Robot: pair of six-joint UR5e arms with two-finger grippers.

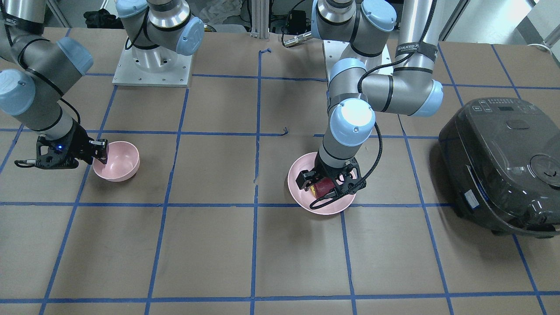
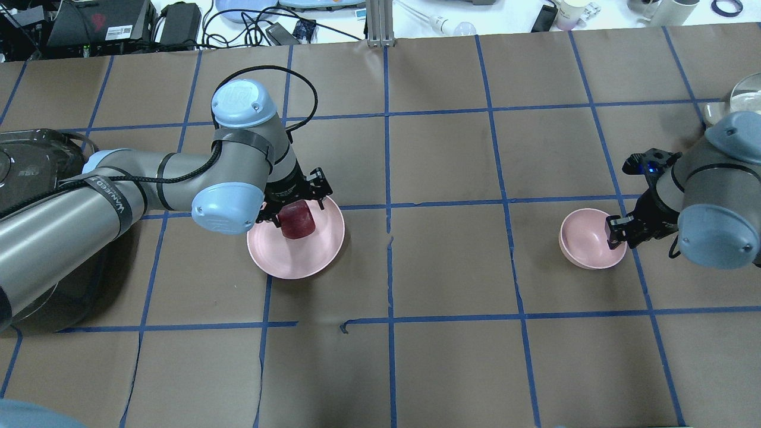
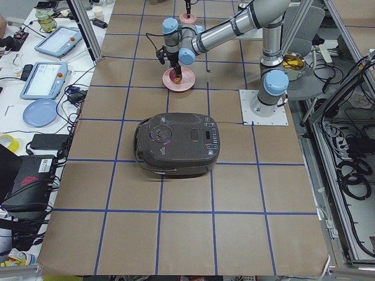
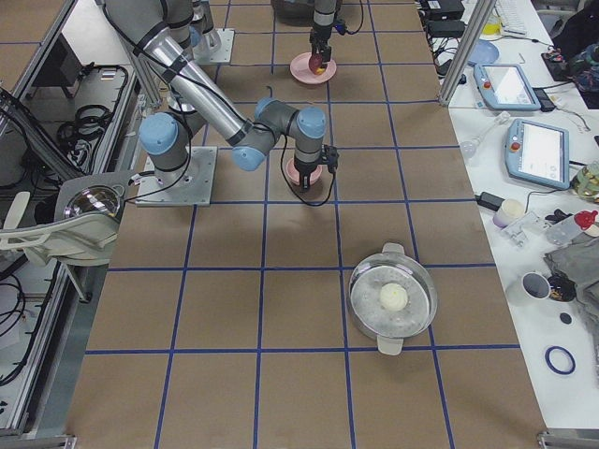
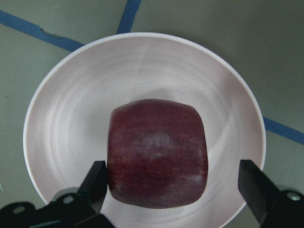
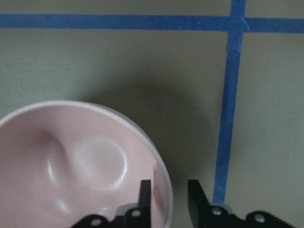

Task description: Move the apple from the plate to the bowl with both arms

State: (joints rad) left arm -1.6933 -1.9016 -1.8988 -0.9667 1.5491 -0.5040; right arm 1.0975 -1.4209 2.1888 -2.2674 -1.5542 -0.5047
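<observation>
Left gripper (image 5: 174,185) hangs low over the plate (image 5: 61,118), released, with its fingers (image 5: 96,183) straddling the apple (image 5: 157,152). One finger touches the apple's side and the other stands apart from it, so the spread looks set for a sideways pinch that has not yet closed. The apple lies on the plate, a little off the plate's middle. It is dark red and blocky, with squared shoulders, faint lengthwise streaks and a dull sheen on top. The front view shows a yellowish patch at one end. Well apart from the plate, on the robot's right, the right gripper (image 6: 168,190) is half open, closing on the rim of the bowl (image 6: 85,161), one finger inside the wall and one outside. This is probably meant to steady the bowl for the apple.
</observation>
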